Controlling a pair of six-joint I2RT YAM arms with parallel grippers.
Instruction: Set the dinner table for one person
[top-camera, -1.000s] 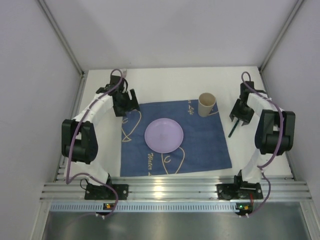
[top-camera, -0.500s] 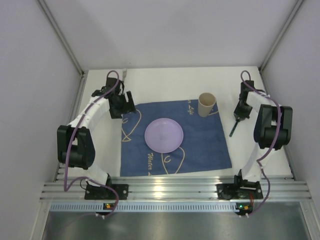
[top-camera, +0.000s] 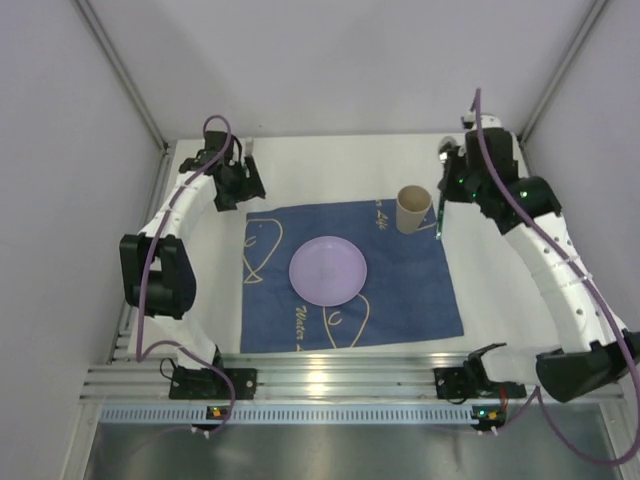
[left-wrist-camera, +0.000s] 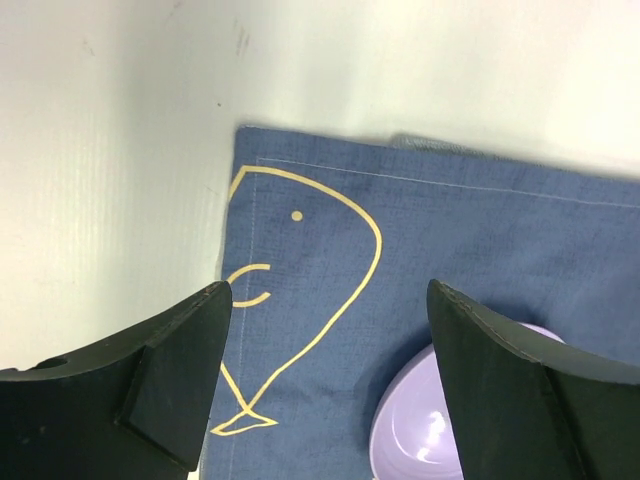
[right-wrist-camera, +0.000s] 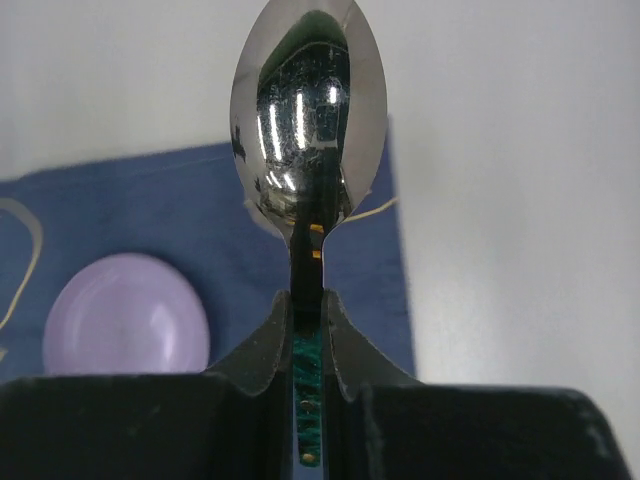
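My right gripper (top-camera: 447, 186) is shut on a spoon (right-wrist-camera: 307, 120) and holds it in the air beside the beige cup (top-camera: 413, 208), over the right edge of the dark blue placemat (top-camera: 400, 290). Its green handle sits between the shut fingers (right-wrist-camera: 272, 340), and its shiny bowl points away. My left gripper (top-camera: 243, 190) is open and empty above the placemat's back left corner (left-wrist-camera: 320, 230). A lilac plate (top-camera: 327, 270) lies in the middle of the placemat, which lies on the white dinner table (top-camera: 520, 290). The plate also shows in the left wrist view (left-wrist-camera: 430, 430) and the right wrist view (right-wrist-camera: 125, 315).
A silver metal rail (top-camera: 350, 375) runs along the near edge of the table, and grey walls close in the back and both sides. A small silver object (top-camera: 250, 146) lies at the back left, behind my left gripper.
My right arm has lifted the spoon off the table at the right and swung it up and left, next to the cup. My left gripper has moved a little back and left.
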